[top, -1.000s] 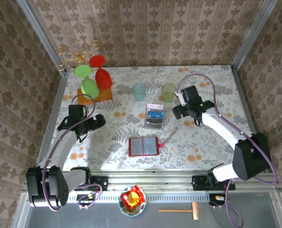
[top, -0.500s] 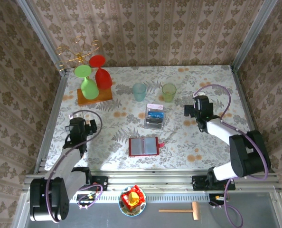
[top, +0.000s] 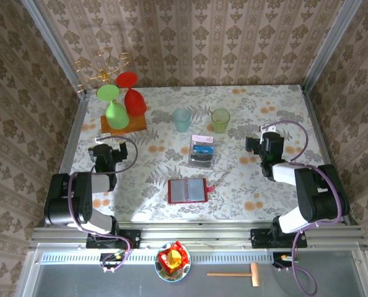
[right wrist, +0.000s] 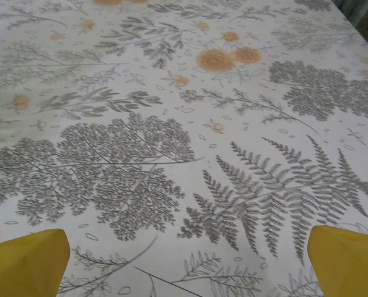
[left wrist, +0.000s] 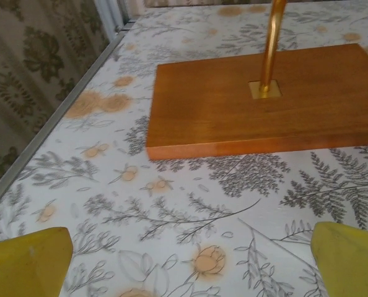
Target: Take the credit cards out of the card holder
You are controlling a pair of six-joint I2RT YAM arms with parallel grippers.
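The card holder point(top: 188, 190) lies open and flat on the flowered table, red-bordered with two greyish pockets. A pale pink, a blue and a dark credit card point(top: 202, 149) lie stacked in the clear box point(top: 201, 162) just beyond it. My left gripper point(top: 104, 150) sits folded back at the table's left, open, well away from the holder. In the left wrist view the left gripper point(left wrist: 190, 266) has its yellow fingertips point(left wrist: 29, 263) wide apart over bare cloth. My right gripper point(top: 269, 141) rests at the right, open. In its wrist view the right gripper point(right wrist: 187, 266) holds nothing.
A wooden base point(top: 123, 125) point(left wrist: 264, 102) with a gold stand, a red goblet point(top: 133, 99) and a green goblet point(top: 114, 108) stands at the back left. A teal cup point(top: 181, 119) and a green cup point(top: 220, 119) stand behind the box.
Both arms have drawn back and folded: the left gripper moved left towards the wooden base, the right gripper moved right, away from the clear box. Holder and cards have not moved.
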